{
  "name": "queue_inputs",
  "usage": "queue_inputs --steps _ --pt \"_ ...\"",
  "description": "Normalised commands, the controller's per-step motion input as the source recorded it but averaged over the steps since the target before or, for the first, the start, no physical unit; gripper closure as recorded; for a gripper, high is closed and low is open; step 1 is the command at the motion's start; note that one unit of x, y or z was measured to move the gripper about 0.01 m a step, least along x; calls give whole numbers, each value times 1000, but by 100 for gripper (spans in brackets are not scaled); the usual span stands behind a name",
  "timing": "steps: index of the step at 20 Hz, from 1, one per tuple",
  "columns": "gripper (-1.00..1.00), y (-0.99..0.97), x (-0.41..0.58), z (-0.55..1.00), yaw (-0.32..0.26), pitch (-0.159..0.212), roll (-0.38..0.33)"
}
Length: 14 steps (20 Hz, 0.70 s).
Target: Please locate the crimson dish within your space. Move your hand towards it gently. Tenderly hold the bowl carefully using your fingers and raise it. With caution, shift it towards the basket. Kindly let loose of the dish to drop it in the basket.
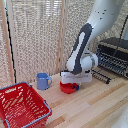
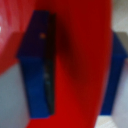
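The crimson dish [image 1: 67, 90] is a small glossy red bowl on the wooden table, directly under the white arm. My gripper [image 1: 72, 84] is down at the bowl's rim. In the wrist view the bowl's red wall [image 2: 85, 30] fills the gap between my two blue fingertips [image 2: 37, 65], and my gripper [image 2: 80, 75] is still closing on it. The picture is blurred and the far fingertip is partly hidden behind the red wall. The basket [image 1: 39, 97], red wire mesh with a blue-grey rim, stands at the exterior view's lower left, apart from the bowl.
A blue mug [image 1: 43, 80] stands between the basket and the bowl, close to the bowl. A black appliance with a wire rack [image 1: 114, 57] sits at the exterior view's right. A woven screen [image 1: 35, 35] closes off the back.
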Motion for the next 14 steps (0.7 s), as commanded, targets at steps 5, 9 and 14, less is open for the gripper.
queue_inputs --steps 5,9,14 --pt "100 0 -38 441 32 67 11" --pt "100 0 12 887 129 102 50" --pt "100 90 139 901 143 109 45"
